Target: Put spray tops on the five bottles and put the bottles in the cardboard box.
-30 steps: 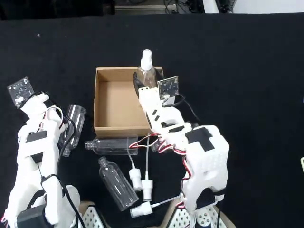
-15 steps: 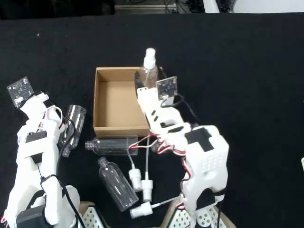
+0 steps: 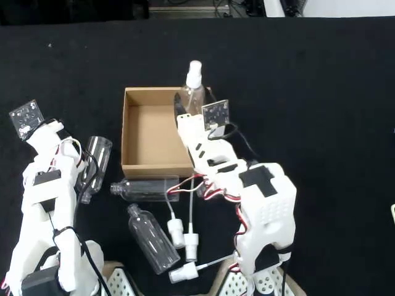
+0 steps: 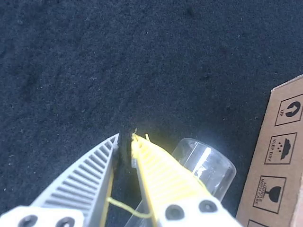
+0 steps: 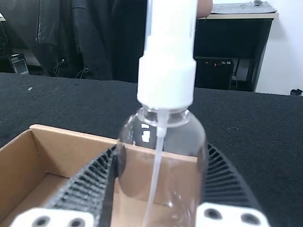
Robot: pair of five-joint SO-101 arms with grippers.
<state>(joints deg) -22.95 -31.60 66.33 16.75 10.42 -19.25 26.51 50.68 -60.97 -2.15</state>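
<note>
Black cloth table point(image 3: 321, 123), cardboard box point(image 3: 151, 132) mid-frame with its open side up. Right gripper point(image 5: 162, 161) is part open around the body of a clear spray bottle point(image 3: 192, 92), one finger on each side, white spray top point(image 5: 166, 71) already on. The bottle is upright: long axis vertical, nozzle up, base down, dip tube running straight down inside. It sits at the box's far right corner, over the rim rather than clearly inside the walls. Main risk, as I read it: left here, the base catches the far wall and the bottle tips out onto the cloth. Smooth round plastic could also swivel in the grip on the way down. Left gripper point(image 4: 125, 139) is nearly closed on nothing, just beside an uncapped bottle point(image 4: 203, 163) lying left of the box, mouth toward the arms. Two more uncapped bottles point(image 3: 145, 189) point(image 3: 151, 237) lie on their sides in front of the box, with loose spray tops point(image 3: 176, 231) point(image 3: 191, 243) point(image 3: 184, 271) beside them near the right arm's base. That arm's cables hang close to them, so a snag is possible.
</note>
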